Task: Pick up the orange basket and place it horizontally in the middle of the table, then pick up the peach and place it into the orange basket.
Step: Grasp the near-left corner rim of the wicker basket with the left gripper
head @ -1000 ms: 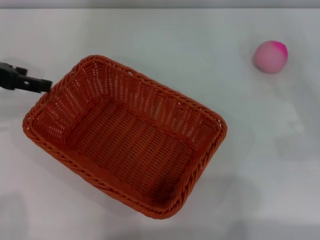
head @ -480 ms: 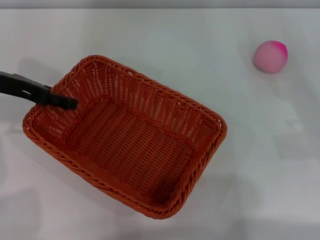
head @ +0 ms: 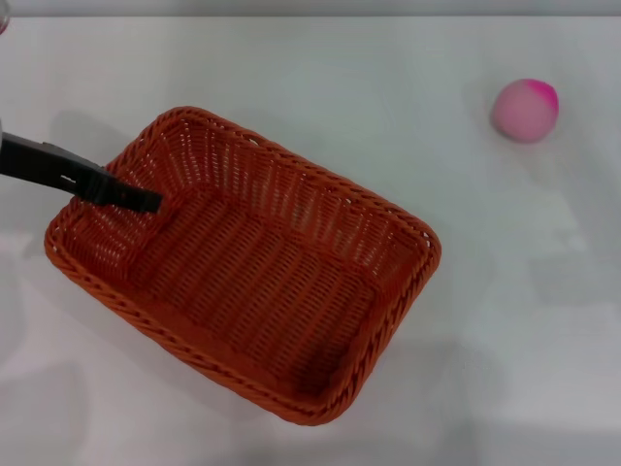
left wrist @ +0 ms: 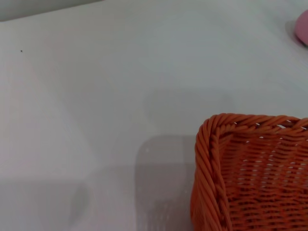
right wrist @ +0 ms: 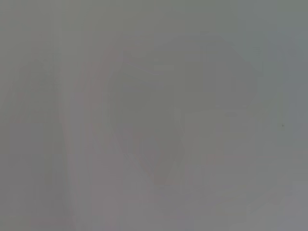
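change: since half a second ago the left gripper (head: 146,200) has slid a little farther right and nearer, its dark tip now deeper over the inside of the orange basket (head: 243,262); basket and peach lie where they were.
left gripper: reaches in from the left edge of the head view, crossing the basket's left rim; its tip sits over the inner slope of the left short wall. only one dark finger is seen, so i cannot tell whether it is spread, pressed together or pinching the rim.
orange basket: sits left of centre on the table (head: 320,78), turned at an angle, its long axis running from far left to near right. it is upright, open side up, nothing inside but the gripper tip.
basket relative to gripper: the far-left end is under the gripper; most of the basket stretches away to the right and nearer.
left wrist view: shows one rounded corner of the orange basket (left wrist: 250,173) with its braided rim, and a pink sliver of the peach (left wrist: 303,26) at the picture's edge.
peach: rests on the table at the far right (head: 525,110), well apart from the basket and from the gripper.
right gripper: not seen; its wrist view shows only bare pale surface.
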Controlling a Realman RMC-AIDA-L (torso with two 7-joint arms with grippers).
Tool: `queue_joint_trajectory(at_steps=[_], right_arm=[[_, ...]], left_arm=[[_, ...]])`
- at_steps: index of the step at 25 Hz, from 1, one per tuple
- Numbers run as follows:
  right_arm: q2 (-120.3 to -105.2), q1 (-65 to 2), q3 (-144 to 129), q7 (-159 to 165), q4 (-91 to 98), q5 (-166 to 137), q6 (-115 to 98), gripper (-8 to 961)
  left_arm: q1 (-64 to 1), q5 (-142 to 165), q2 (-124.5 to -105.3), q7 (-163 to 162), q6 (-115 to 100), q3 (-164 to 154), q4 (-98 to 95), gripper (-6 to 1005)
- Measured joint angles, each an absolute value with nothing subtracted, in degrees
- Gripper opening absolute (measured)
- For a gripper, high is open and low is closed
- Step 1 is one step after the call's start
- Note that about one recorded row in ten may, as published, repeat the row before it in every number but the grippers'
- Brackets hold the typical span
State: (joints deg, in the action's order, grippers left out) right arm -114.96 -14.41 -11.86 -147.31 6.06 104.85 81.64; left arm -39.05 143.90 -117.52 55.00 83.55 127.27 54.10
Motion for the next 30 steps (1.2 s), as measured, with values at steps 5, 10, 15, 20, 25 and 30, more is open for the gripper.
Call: queue_joint_trajectory(at_steps=[5, 10, 15, 20, 25, 30], right_arm=[[-114.96, -14.4, -11.9, -147.3, 6.1, 104.8, 81.5, 858], [-115.01, -14.4, -11.9, -147.3, 6.0, 104.8, 81.5, 857], [-115.05, -14.4, -11.9, -147.3, 6.0, 104.9, 81.5, 857], [-115.05, -14.4, -11.9, -147.3, 6.0, 104.9, 81.5, 858], [-115.05, -14.4, -11.9, -147.3, 6.0, 104.9, 81.5, 858], [-115.05, -14.4, -12.0, -147.3, 6.0, 104.9, 81.5, 857]], left_arm=[[-39.2, 144.0, -117.51, 55.4, 83.4, 127.3, 54.1, 791], [-39.4, 144.0, -117.51, 55.6, 83.2, 127.3, 54.0, 604], [-39.8, 144.4, -117.64, 55.7, 83.3, 126.9, 53.6, 280], [-39.8, 144.4, -117.65, 55.6, 83.3, 125.4, 53.6, 143], [-39.8, 144.4, -117.75, 55.7, 83.2, 125.2, 53.6, 143], [-40.1, 144.3, -117.78, 55.2, 84.5, 125.3, 53.9, 143]])
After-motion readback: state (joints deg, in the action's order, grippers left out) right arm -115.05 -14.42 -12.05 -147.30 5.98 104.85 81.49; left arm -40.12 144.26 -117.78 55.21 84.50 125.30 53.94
